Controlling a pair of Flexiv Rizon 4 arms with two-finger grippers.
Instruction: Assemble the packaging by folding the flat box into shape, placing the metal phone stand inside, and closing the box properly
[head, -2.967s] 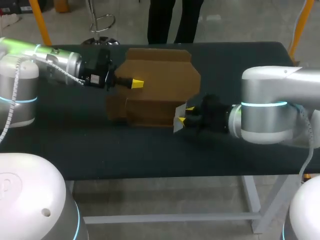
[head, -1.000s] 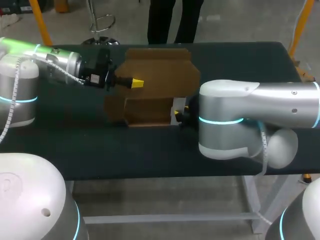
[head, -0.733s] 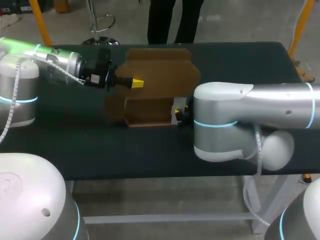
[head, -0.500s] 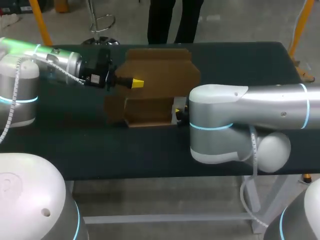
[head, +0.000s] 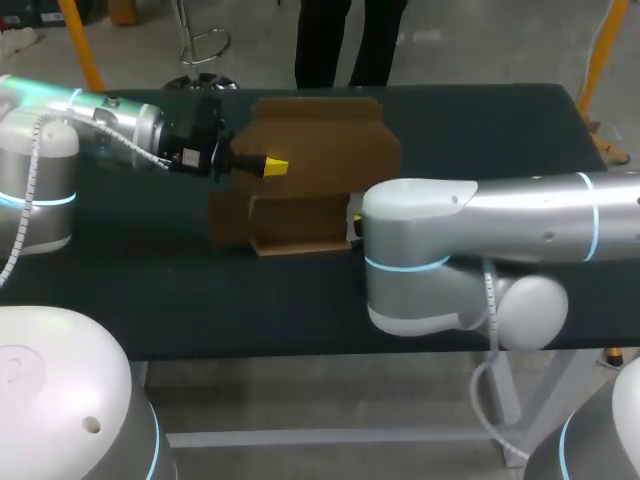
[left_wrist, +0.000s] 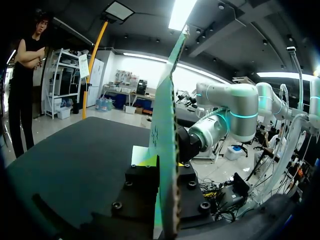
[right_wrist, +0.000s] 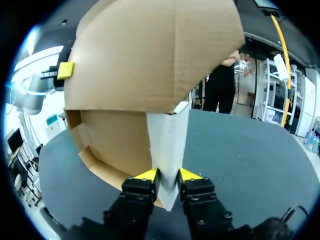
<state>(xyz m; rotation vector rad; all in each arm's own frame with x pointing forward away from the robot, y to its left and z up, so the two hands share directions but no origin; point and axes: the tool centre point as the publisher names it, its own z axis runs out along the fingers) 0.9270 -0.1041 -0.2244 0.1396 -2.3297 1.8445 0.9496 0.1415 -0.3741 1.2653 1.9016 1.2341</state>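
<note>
1. Brown box (head: 320, 150) on dark table (head: 200, 300), middle, toward far edge. Partly folded, open on top, not flat.
2. Left arm (head: 110, 125) in from far left, lying low over table. Left gripper (head: 272, 166) at box's left side, high on a panel.
3. Left wrist view: closed on that box panel, seen edge-on, upright between the 2 fingers, both tips against it.
4. Right arm (head: 470, 230) in from right, elbow across box's near-right, hiding most of right gripper (right_wrist: 168, 175). Head view: only a bit of yellow at box's right near corner.
5. Right wrist view: closing on a pale flap (right_wrist: 167, 140) of box, upright between the 2 yellow tips, 1 tip on each side.
6. Same view: brown panel curving over flap, open inner walls beside it.
</note>
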